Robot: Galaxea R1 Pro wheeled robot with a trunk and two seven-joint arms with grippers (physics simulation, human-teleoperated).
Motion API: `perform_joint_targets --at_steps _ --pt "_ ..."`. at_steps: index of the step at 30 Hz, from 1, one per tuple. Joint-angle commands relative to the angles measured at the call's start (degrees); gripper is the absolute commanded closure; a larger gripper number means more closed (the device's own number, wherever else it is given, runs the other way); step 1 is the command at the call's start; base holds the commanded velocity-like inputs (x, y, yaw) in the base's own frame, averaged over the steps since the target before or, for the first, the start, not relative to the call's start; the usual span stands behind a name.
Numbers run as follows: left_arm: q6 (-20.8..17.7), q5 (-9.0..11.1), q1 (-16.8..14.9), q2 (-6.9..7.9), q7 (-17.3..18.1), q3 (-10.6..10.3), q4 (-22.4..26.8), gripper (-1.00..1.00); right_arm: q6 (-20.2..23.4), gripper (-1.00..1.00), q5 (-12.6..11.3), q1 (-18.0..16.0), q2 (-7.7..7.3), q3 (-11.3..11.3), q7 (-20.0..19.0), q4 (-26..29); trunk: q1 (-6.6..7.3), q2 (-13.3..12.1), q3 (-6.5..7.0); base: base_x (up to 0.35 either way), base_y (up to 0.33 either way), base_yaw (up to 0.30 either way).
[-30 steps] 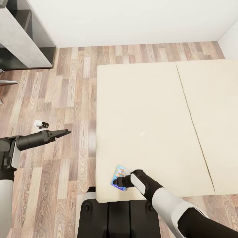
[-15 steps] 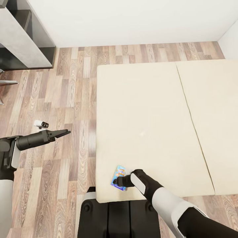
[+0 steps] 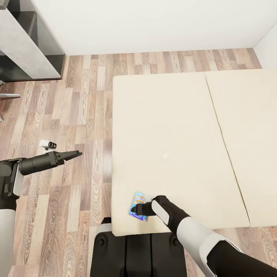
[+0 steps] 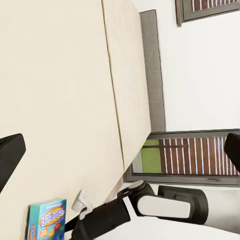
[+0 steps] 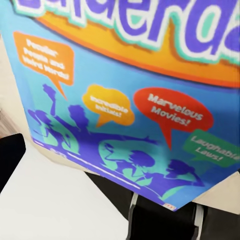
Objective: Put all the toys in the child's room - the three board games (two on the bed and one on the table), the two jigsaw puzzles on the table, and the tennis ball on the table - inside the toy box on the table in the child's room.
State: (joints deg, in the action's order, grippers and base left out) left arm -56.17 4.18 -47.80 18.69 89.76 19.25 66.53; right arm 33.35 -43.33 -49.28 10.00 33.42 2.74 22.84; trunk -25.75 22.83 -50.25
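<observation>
A wood plank floor [image 3: 77,107] runs to a white wall [image 3: 154,23] at the far side, with the left arm's small white and black wrist camera above it at left.

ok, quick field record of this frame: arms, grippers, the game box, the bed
left gripper: over the wood floor, beside the bed, holding nothing; open or shut not clear
right gripper: down at the blue game box, at the bed's near corner; grip not confirmed
blue game box: on the mattress near its corner, cover facing the right wrist camera
bed: beige mattress, otherwise bare in the head view
small white object: the left arm's wrist camera
</observation>
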Motion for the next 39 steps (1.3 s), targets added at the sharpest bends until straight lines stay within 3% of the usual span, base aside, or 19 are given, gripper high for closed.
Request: perform_joint_targets --at_steps 1,39 --pt "-0.6 0.0 0.0 0.03 0.2 0.0 0.0 -1.00 0.1 -1.00 -0.4 -0.1 0.00 0.2 0.3 0.1 -0.03 0.1 -0.06 0.000 0.000 0.000" --pt "-0.6 0.0 0.0 0.03 0.2 0.0 0.0 -1.00 0.0 -1.00 -0.2 -0.6 0.00 0.3 0.1 5.4 -0.03 0.1 -0.06 0.000 0.000 0.000"
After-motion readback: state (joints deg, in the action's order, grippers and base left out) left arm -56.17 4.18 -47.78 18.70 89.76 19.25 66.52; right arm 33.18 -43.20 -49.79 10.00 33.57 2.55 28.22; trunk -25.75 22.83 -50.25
